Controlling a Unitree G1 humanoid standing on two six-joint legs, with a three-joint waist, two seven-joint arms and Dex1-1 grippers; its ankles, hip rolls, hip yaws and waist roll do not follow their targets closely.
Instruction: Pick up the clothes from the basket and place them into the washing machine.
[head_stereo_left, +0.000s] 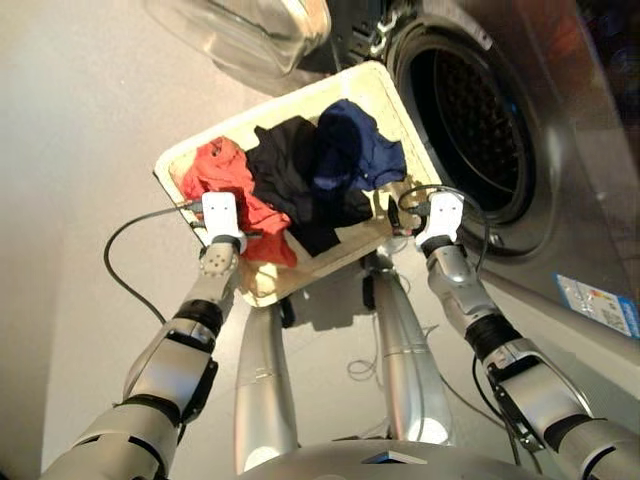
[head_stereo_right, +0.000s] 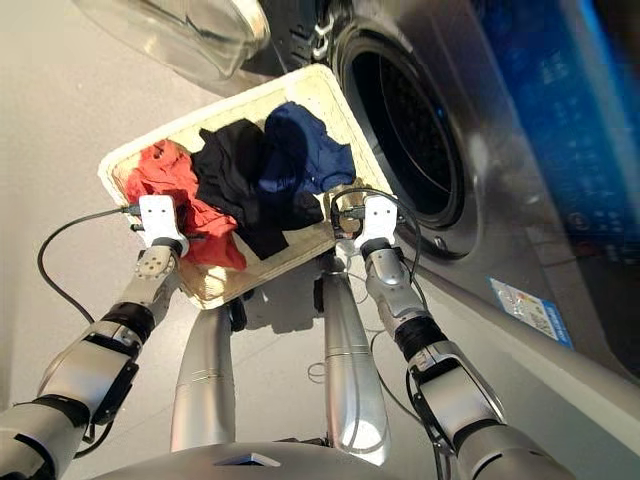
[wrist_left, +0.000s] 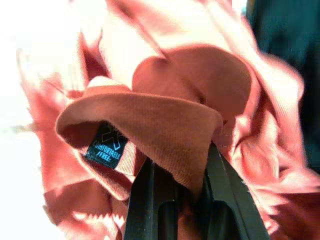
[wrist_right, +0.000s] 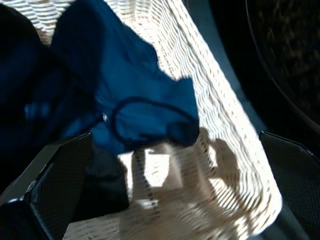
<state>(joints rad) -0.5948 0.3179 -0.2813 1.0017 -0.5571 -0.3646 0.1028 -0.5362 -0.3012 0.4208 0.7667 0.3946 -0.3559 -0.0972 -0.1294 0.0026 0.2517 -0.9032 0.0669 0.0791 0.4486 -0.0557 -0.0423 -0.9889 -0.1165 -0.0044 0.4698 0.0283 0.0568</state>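
The cream wicker basket lies in front of the washing machine, whose dark drum opening is to the right of it. In the basket lie the clothes: an orange-red garment on the left, a black one in the middle and a navy one on the right. My left gripper is down in the orange-red garment, fingers close together with a fold pinched between them. Over the basket's near right corner my right gripper hangs open and empty, just short of the navy garment.
The machine's glass door stands swung open beyond the basket's far left side. A blue sticker is on the machine's front at the right. A black cable loops over the grey floor beside my left arm.
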